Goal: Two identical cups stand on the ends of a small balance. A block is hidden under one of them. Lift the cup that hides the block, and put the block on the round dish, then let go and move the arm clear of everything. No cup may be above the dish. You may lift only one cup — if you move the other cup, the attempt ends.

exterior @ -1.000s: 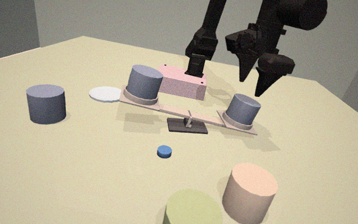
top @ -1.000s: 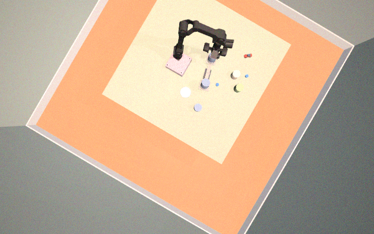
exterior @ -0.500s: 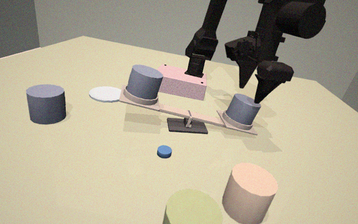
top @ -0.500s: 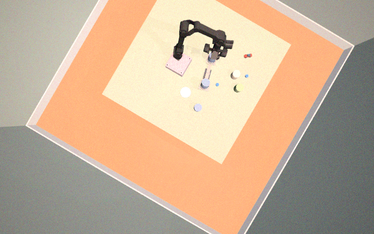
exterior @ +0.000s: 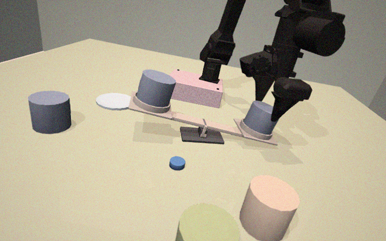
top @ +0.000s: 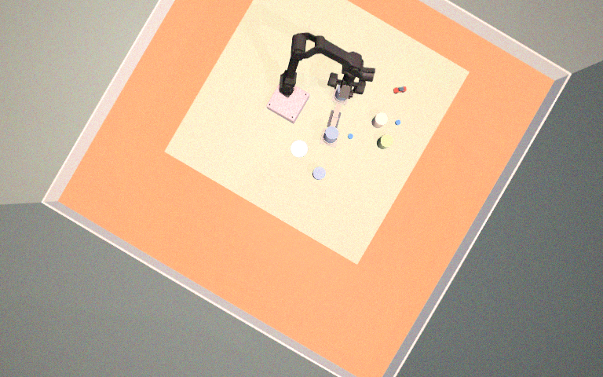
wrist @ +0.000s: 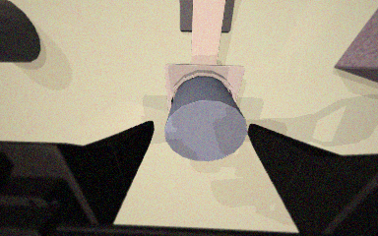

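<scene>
At the low end of the tilted pale-pink balance (top: 336, 115) (exterior: 187, 118) (wrist: 206, 34), I have the black two-finger gripper (top: 348, 86) (exterior: 265, 110) (wrist: 200, 126) around a blue-grey cylindrical cup (top: 338, 94) (exterior: 258, 117) (wrist: 206, 130), its fingers wide apart and clamped on nothing. I judge it's placed there because the beam dips on that side, so the block's weight probably sits beneath; the block itself is out of sight. The matching blue-grey cup (top: 330, 134) (exterior: 156, 87) rides the raised end (I mustn't nudge that one). Counting up: two cups on the balance, one round white dish (top: 299, 148) (exterior: 114, 101) with no cup above it, one loose blue-grey cylinder (top: 319, 173) (exterior: 49, 111), one peach cylinder (top: 380, 119) (exterior: 269, 209), one yellow-green cylinder (top: 385, 141) (exterior: 206, 228) and two small blue discs (top: 350, 136) (exterior: 177, 163).
</scene>
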`<state>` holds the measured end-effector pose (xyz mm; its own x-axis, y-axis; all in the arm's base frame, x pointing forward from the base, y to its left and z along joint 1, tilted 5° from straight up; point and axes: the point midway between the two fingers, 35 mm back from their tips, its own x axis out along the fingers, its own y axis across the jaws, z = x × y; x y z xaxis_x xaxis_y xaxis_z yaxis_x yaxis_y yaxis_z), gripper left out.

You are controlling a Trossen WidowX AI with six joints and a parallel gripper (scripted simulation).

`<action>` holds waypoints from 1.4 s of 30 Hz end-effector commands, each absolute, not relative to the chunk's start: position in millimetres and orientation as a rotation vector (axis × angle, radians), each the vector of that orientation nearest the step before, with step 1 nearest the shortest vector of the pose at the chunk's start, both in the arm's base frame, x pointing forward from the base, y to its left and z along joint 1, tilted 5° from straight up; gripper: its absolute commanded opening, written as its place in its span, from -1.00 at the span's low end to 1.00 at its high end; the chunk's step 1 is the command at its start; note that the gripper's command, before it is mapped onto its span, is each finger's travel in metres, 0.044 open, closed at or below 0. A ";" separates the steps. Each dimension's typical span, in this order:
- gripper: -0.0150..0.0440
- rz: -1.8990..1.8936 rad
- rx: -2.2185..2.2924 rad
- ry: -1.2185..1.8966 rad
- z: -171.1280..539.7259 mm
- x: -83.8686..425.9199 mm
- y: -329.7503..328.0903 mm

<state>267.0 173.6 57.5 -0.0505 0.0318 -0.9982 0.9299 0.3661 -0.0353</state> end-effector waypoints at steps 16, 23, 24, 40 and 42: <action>1.00 -0.950 0.933 1.421 25.1 262.7 172.1; 0.71 -0.950 0.933 1.421 22.9 262.4 172.0; 0.69 -0.950 0.933 1.421 22.9 262.4 172.0; -0.34 -0.950 0.933 1.421 30.6 264.5 172.9; -0.49 -0.950 0.933 1.421 33.0 265.1 173.1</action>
